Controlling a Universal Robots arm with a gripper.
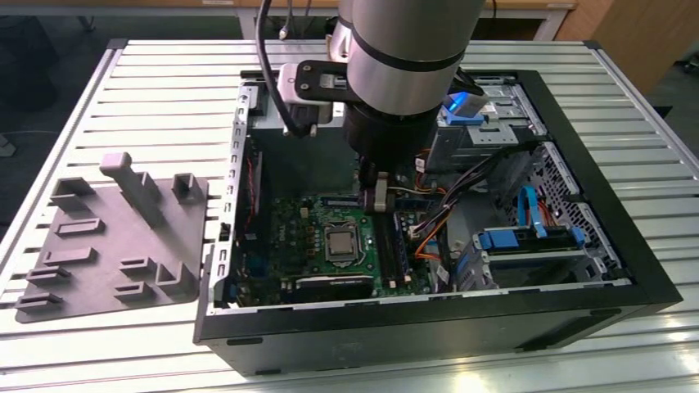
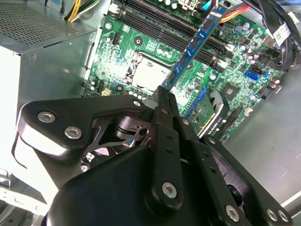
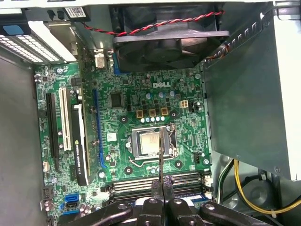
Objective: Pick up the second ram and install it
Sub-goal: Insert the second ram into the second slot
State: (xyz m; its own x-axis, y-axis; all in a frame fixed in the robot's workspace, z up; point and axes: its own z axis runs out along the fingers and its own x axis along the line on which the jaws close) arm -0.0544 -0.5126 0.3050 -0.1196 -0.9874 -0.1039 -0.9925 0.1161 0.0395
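Gripper (image 2: pixel 162 92): yours was clamped shut on the ram (image 2: pixel 193 47), pinching it by one end.
Ram: stuck out past the gripper toward the board (image 3: pixel 141 103). The second wrist view showed its blue face, the first wrist view a thin edge-on line.
Ram position: over the board, near the slots (image 3: pixel 134 182) and the CPU socket (image 3: pixel 150 143). You couldn't tell whether its far end touched a slot.
Arm: stood inside the case (image 1: pixel 437 327), with the gripper low over the board in the exterior view.
Tray (image 1: pixel 98 246): grey, on the table (image 1: pixel 164 82) outside the case at the exterior view's left, well apart from the gripper.
Fan (image 3: pixel 164 42): at the board's edge, with a red-black wire running across it.
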